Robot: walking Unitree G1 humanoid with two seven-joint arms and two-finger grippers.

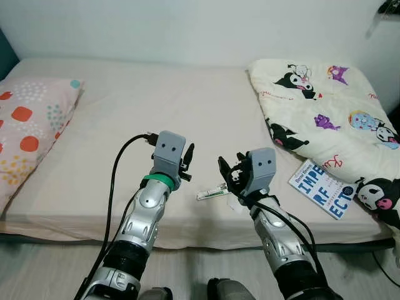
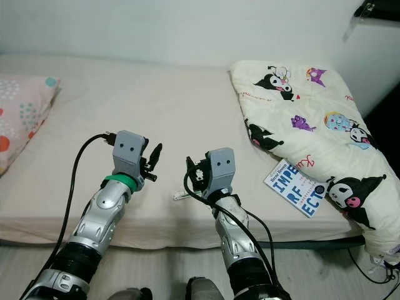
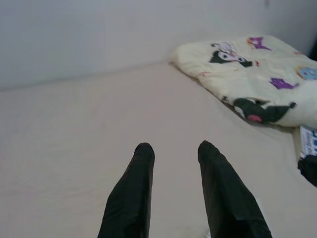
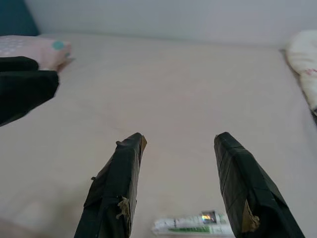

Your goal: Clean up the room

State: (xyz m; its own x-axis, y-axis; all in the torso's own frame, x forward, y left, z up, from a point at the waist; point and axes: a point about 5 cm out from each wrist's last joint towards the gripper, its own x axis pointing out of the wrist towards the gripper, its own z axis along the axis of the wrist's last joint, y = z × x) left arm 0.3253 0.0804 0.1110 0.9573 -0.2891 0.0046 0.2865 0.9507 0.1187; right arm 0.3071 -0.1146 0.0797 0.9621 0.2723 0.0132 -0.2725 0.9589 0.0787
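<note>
Left gripper (image 1: 187, 161): hovering over the bed (image 1: 125, 119) near its front edge; fingers parted, gripping nothing
Right gripper (image 1: 230, 172): hanging just right of the left one; fingers spread wide, empty
Tube (image 1: 212, 192): lying flat on the sheet between the two grippers, near the right fingers
Book (image 1: 323, 188): lying at the front right, touching the cartoon blanket (image 1: 325, 106)
Pillow (image 1: 28, 125): sitting at the left end

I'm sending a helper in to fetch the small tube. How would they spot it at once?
Look at the bed, along its near edge, between the left gripper and the right gripper. The tube lies flat there on the bare sheet. It is small, white with green print, unlike the blue-and-white book further right by the cartoon quilt.
</note>
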